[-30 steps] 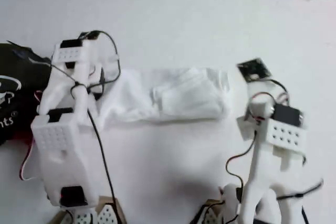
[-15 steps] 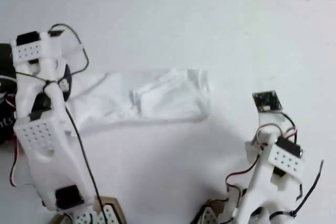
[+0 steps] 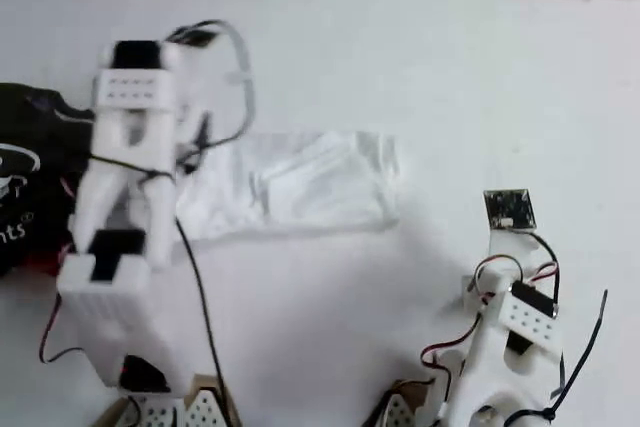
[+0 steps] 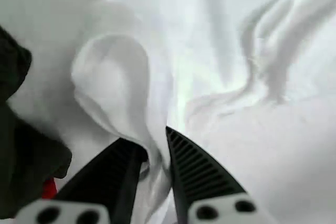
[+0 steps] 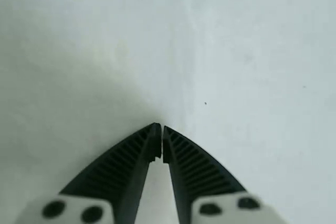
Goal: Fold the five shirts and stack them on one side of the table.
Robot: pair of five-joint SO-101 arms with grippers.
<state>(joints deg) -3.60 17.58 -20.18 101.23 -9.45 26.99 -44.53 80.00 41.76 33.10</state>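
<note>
High view: white shirt (image 3: 300,182) lies centre-left on the table (image 3: 450,67), dark shirts (image 3: 25,187) at the left edge; left wrist view: left gripper (image 4: 155,142) pinches a fold of the white shirt; right wrist view: right gripper (image 5: 160,129) closed, empty.

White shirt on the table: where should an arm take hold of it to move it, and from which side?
Probably the raised fold at the end of the white shirt next to the black pile, coming from above. The cloth stands up there, so fingers can close around it; the rest lies flatter. The left gripper pinches that fold.
</note>
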